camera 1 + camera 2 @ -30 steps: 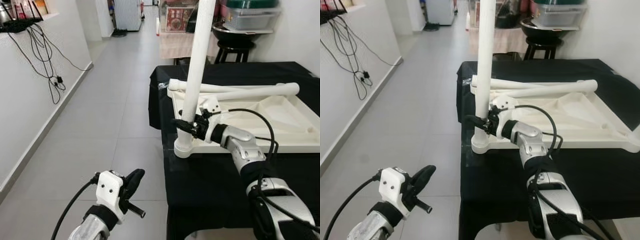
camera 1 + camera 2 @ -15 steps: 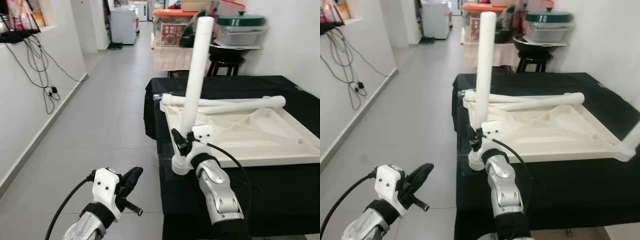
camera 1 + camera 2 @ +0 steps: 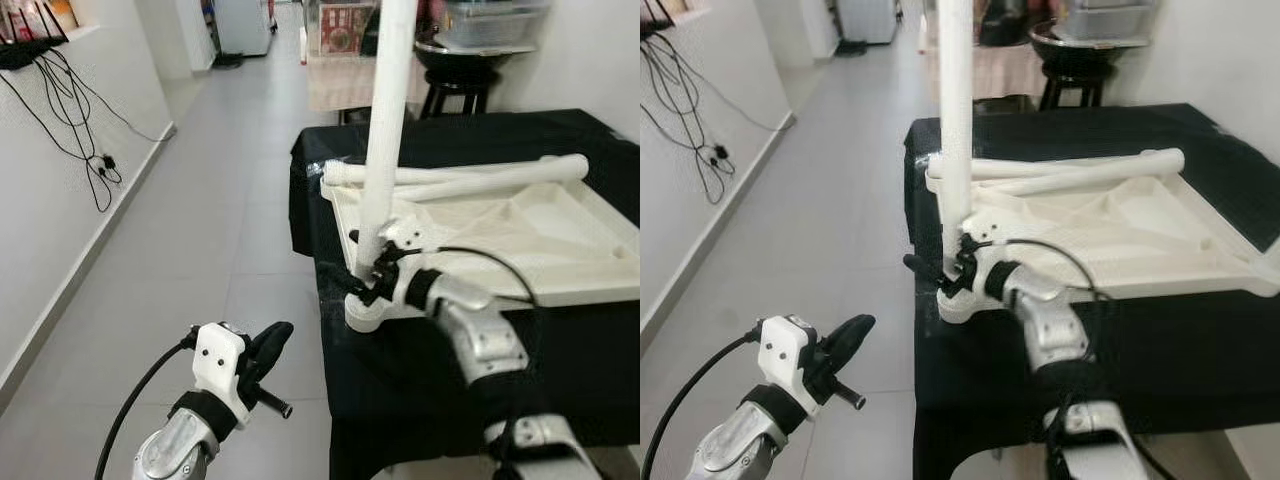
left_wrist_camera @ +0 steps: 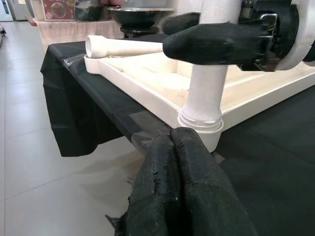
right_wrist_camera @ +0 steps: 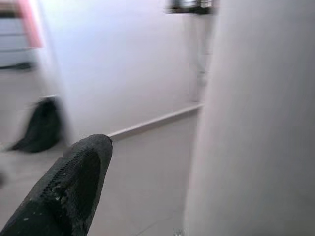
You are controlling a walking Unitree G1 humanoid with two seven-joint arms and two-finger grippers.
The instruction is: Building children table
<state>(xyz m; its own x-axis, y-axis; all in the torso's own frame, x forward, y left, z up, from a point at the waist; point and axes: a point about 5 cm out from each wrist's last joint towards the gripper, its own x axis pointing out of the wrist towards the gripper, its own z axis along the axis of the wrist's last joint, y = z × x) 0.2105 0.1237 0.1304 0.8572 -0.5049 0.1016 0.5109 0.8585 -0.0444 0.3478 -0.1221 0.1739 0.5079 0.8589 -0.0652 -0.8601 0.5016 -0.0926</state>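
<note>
A: Why does the white table top (image 3: 520, 235) lie upside down on the black cloth (image 3: 420, 345)?

B: Probably so the corner sockets face up. One white leg (image 3: 385, 140) already stands upright in the near corner socket (image 3: 365, 312), at the centre of the left eye picture, and runs out of the top edge. Two more loose legs (image 3: 470, 180) lie across the far rim, toward the upper right.

A: And the right gripper (image 3: 367, 272)?

B: It sits low on that upright leg, just above the socket, one black finger on each side of the tube. The right wrist picture has the leg close against the lens with one finger (image 5: 69, 189) beside it. It looks clenched around the leg, most likely to twist or press it home, though whether both pads truly touch cannot be told.

A: The other arm?

B: The left gripper (image 3: 262, 360) hangs idle at the lower left, over the floor, well apart from the table top. Its fingers (image 4: 184, 189) rest pressed together, holding nothing.
</note>
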